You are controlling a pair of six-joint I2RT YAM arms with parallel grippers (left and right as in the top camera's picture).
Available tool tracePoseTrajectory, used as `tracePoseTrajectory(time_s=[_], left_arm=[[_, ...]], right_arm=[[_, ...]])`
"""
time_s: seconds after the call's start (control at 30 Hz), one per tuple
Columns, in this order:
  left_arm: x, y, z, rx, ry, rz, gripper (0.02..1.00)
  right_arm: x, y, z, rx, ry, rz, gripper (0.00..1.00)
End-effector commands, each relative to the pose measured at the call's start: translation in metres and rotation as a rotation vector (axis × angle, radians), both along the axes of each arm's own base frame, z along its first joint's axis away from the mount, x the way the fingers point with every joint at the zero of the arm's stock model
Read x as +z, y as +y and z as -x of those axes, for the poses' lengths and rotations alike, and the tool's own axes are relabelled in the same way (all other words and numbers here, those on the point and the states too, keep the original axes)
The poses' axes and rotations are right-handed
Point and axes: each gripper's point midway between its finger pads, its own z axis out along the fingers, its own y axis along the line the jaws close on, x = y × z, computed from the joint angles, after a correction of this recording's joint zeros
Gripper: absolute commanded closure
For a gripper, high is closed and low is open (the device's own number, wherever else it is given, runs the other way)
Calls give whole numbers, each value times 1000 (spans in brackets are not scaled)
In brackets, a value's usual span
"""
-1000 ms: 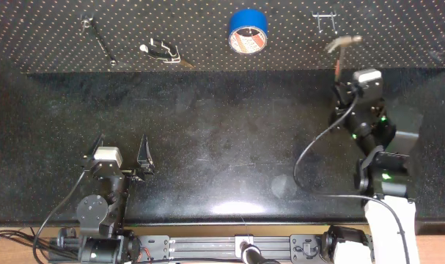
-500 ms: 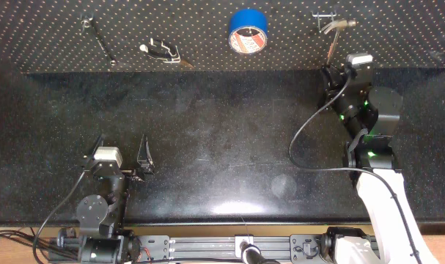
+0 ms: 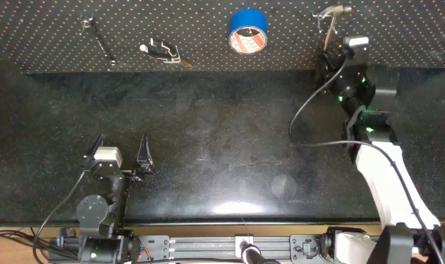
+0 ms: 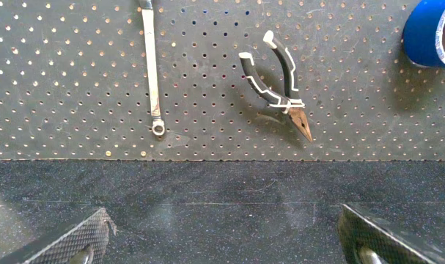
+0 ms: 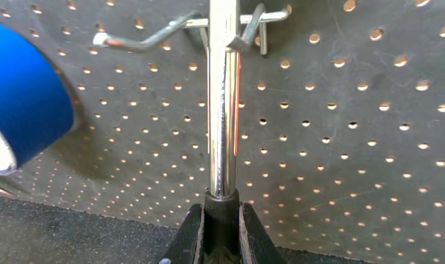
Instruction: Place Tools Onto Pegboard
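L gripper (image 3: 124, 150) sits low near its base over the black worktop (image 3: 222, 132), fingers spread wide, nothing btwn them. Farther up, the R arm is at the pegboard (image 3: 207, 29). R gripper (image 5: 222, 216) is clamped narrow on the black grip of the hammer (image 5: 222, 110), chrome shaft upright vs. the board and passing btwn the prongs of a metal hook (image 5: 145, 37). Hammer head is level w/ the hook in top view; can't tell if it rests on it. Also hung on the board: blue tape roll (image 3: 248, 31), pliers (image 4: 275, 77), and a wrench (image 4: 150, 66) furthest L.
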Motion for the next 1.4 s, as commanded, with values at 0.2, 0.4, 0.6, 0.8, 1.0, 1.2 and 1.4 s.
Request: tracePoseTrajectory(time_s=[0.2, 0.4, 0.6, 0.8, 1.0, 1.2, 1.4], left_arm=[[0, 0, 0, -2, -2, -13, 23], [0, 0, 0, -2, -2, -13, 27], [0, 0, 0, -2, -2, -13, 25], [0, 0, 0, -2, -2, -13, 25], [0, 0, 0, -2, -2, -13, 25], [0, 0, 0, -2, -2, -13, 23], [0, 0, 0, -2, -2, -13, 23]], right_arm=[[8, 5, -17, 9, -19, -36, 88], [8, 3, -17, 4, -19, -40, 82], [17, -16, 53, -65, -85, -49, 80], [-4, -12, 163, -108, -197, -30, 77], [-50, -5, 200, -114, -9, -56, 77], [-128, 13, 249, -77, 367, -98, 75], [-69, 7, 220, -94, 53, -18, 27]])
